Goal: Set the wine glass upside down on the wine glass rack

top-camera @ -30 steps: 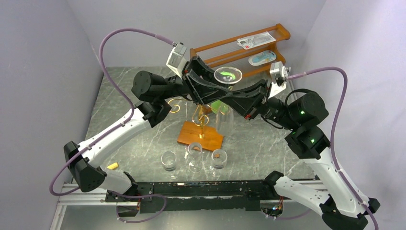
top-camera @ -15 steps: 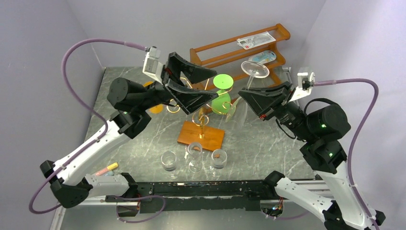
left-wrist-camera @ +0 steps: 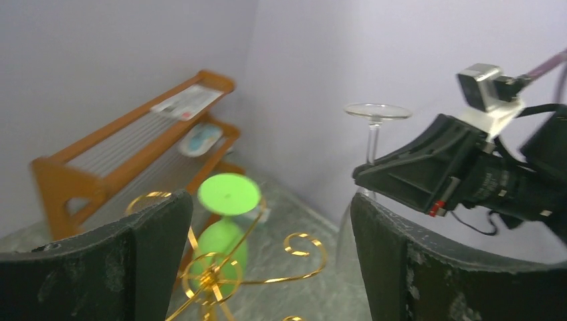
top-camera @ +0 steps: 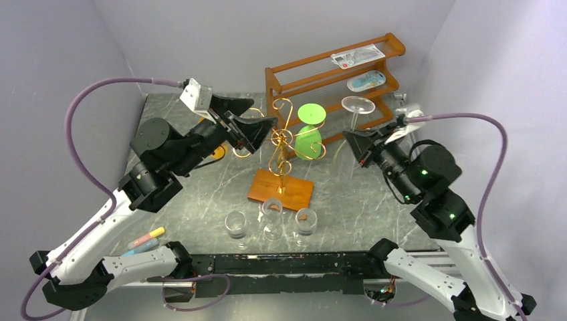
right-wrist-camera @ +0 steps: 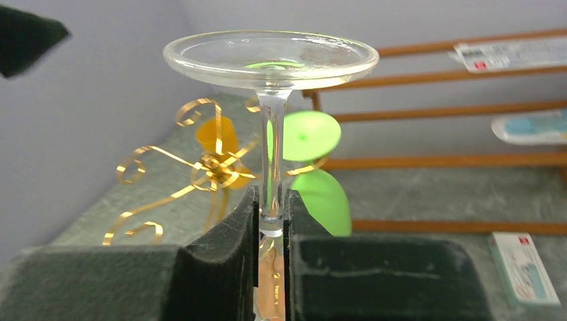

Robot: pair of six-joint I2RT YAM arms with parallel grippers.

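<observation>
The right gripper [right-wrist-camera: 272,212] is clamped on the stem of the clear wine glass [right-wrist-camera: 271,59], holding it upside down, foot uppermost, in the air to the right of the wine glass rack [top-camera: 281,189] and apart from it. The left gripper [top-camera: 264,112] hangs wide and empty just left of the rack's gold scrolls, above the bench [top-camera: 200,194]. A green glass [top-camera: 311,112] hangs inverted on the rack's right side.
</observation>
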